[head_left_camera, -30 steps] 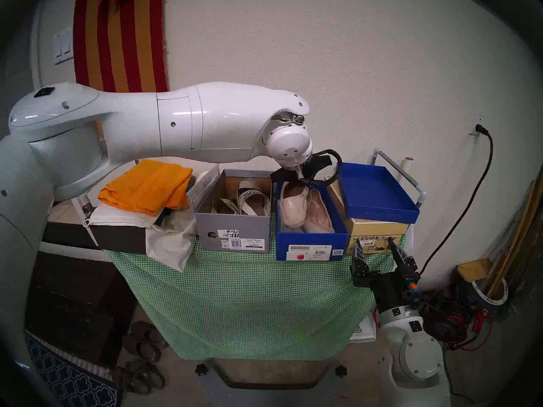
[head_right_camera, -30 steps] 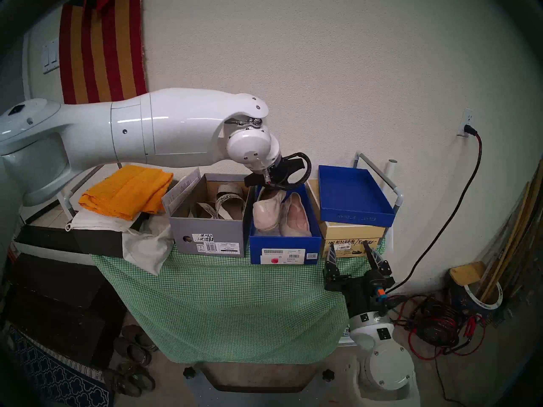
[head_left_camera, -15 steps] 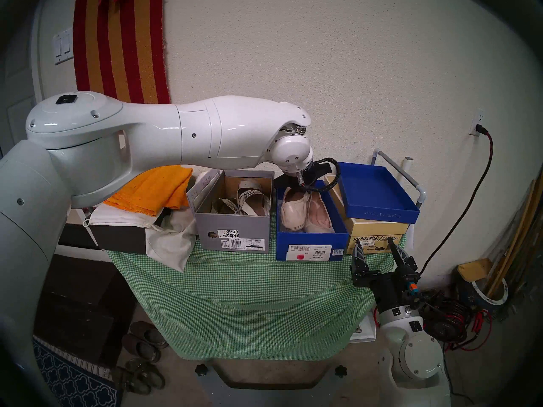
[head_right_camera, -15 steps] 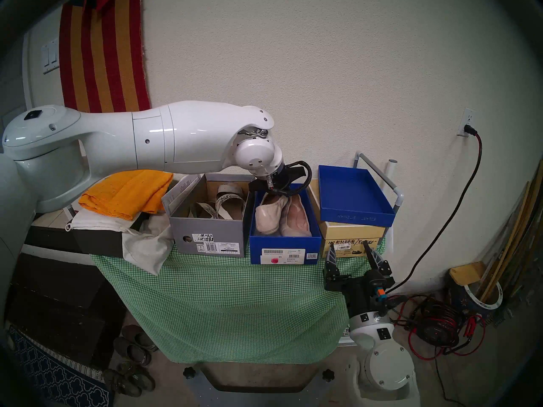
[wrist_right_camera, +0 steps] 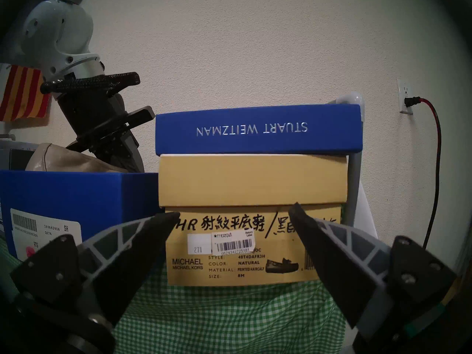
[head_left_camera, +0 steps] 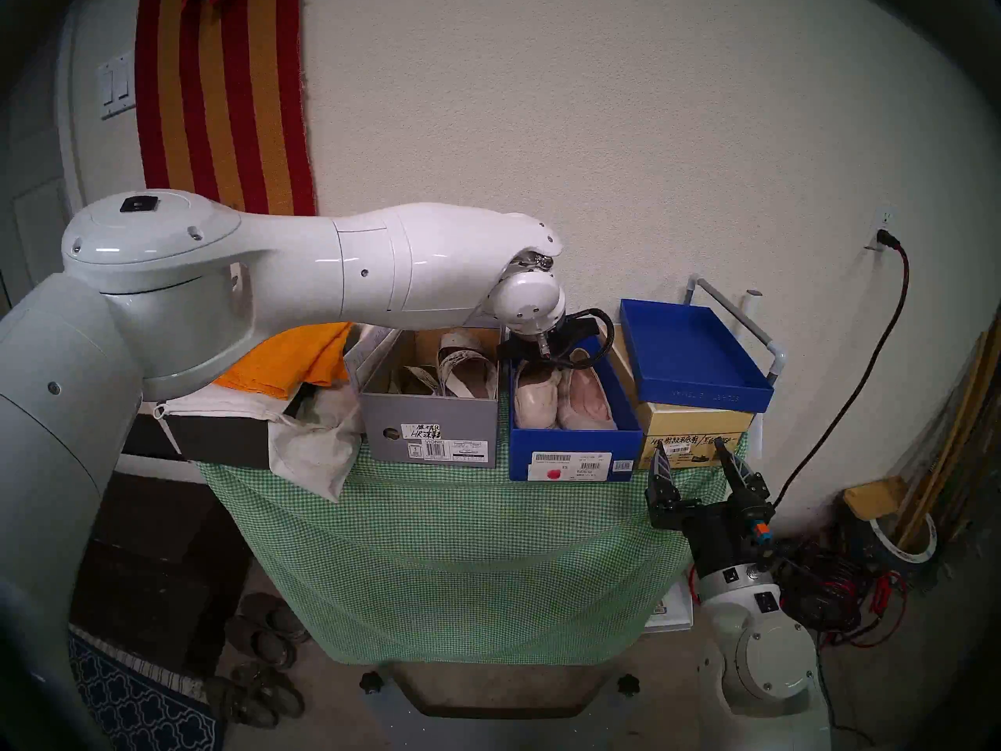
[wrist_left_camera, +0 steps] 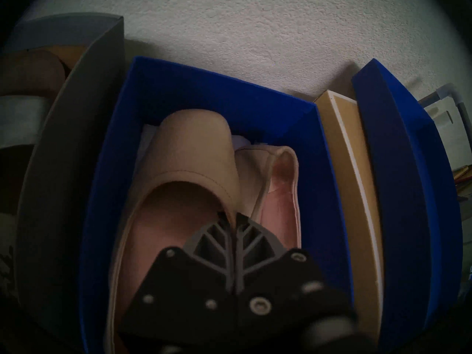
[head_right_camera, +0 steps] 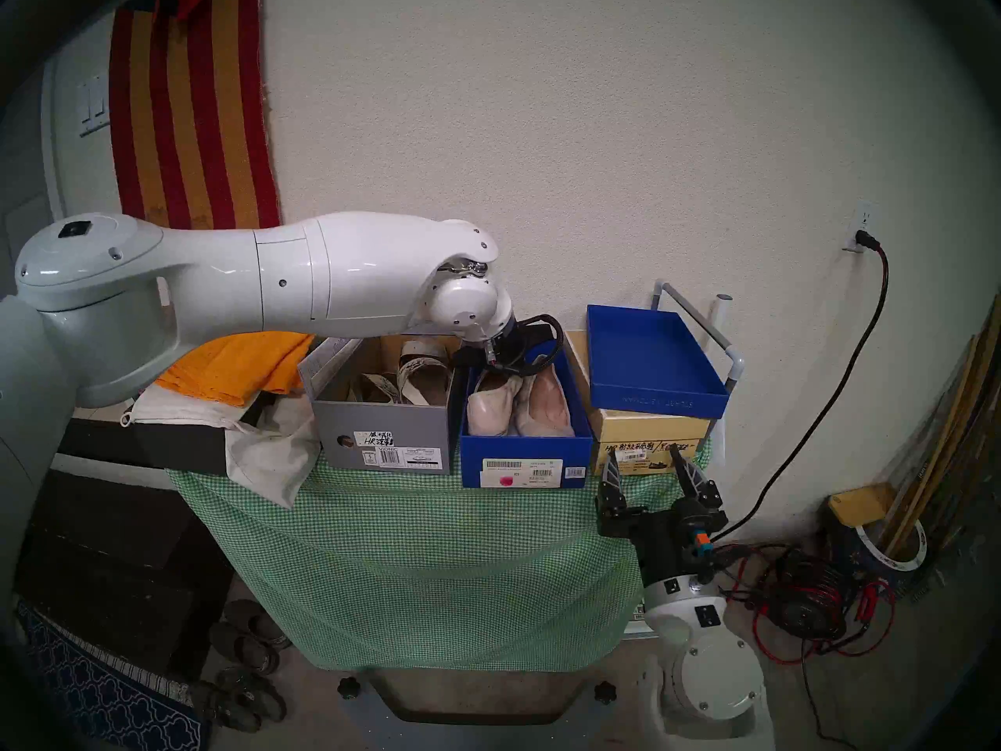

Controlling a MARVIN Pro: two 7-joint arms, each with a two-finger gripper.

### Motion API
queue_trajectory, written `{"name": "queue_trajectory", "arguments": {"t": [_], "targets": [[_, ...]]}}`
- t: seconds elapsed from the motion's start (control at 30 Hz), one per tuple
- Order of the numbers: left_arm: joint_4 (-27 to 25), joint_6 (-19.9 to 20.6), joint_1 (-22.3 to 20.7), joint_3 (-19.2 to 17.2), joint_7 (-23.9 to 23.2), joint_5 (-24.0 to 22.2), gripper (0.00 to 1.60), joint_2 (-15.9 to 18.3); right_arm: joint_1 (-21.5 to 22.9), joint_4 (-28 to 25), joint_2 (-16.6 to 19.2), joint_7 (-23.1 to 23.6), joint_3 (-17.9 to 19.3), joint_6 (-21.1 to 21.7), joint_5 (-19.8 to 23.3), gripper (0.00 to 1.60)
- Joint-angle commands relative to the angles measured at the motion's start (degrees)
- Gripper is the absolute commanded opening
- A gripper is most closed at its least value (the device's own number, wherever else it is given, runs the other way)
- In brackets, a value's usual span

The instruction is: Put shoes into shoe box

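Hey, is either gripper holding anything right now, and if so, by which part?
The left gripper is shut on the gathered rim of the left-hand ballet flat, inside the blue shoe box. The right gripper is open, holding nothing.

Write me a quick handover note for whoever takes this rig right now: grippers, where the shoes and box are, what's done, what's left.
Left gripper: shut on the rim of the left shoe, just inside the top of the blue box.
Right gripper: open, empty, idle in front of the tan box.
Right shoe: lying in the blue box.
Done: one shoe in; the other is partly in the box beside it but not released.
Left: open the left gripper and pull the arm clear. The blue lid sits on the tan box.
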Motion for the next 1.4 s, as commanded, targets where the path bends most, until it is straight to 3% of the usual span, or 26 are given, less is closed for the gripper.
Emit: {"name": "queue_trajectory", "arguments": {"t": [0.0, 0.6, 0.8, 0.83, 0.87, 0.9, 0.93, 0.97, 1.03, 1.1, 1.37], "targets": [[0.8, -0.1, 0.6, 0.1, -0.3, 0.0, 0.00, -0.1, 0.0, -0.1, 0.0, 0.0, 0.0, 0.0, 0.0, 1.60], [4.8, 0.0, 4.3, 1.3, -3.0, 0.7, 0.00, -1.5, 0.0, -0.1, 0.0, 0.0, 0.0, 0.0, 0.0, 1.60], [4.7, 0.5, 3.3, 0.9, -3.1, 0.5, 0.00, -1.0, 0.0, -0.1, 0.0, 0.0, 0.0, 0.0, 0.0, 1.60], [4.6, 1.0, 3.0, 0.8, -3.0, 0.3, 0.31, -0.9, 0.0, -0.1, 0.0, 0.0, 0.0, 0.0, 0.0, 1.60], [4.6, 1.0, 3.0, 0.8, -3.0, 0.3, 0.31, -0.9, 0.0, -0.1, 0.0, 0.0, 0.0, 0.0, 0.0, 1.60], [4.4, 1.0, 2.7, 0.7, -2.7, 0.1, 0.99, -0.7, 0.0, -0.1, 0.0, 0.0, 0.0, 0.0, 0.0, 1.60], [3.6, 0.8, 2.1, 0.7, -2.7, 0.6, 1.42, -0.4, 0.0, -0.1, 0.0, 0.0, 0.0, 0.0, 0.0, 1.60], [2.8, 0.9, 1.5, 0.6, -2.6, 0.7, 1.25, 0.0, 0.0, -0.1, 0.0, 0.0, 0.0, 0.0, 0.0, 1.60], [1.7, 0.6, 0.4, 0.5, -2.2, 0.8, 1.31, 0.5, 0.0, -0.1, 0.0, 0.0, 0.0, 0.0, 0.0, 1.60], [0.4, 0.6, -0.7, 0.2, -1.8, 0.8, 1.60, 1.0, 0.0, -0.1, 0.0, 0.0, 0.0, 0.0, 0.0, 1.60], [-4.1, -0.1, -5.0, -1.9, -0.6, 1.2, 1.60, 3.4, 0.0, 0.0, 0.0, 0.0, 0.0, 0.0, 0.0, 1.60]]}}
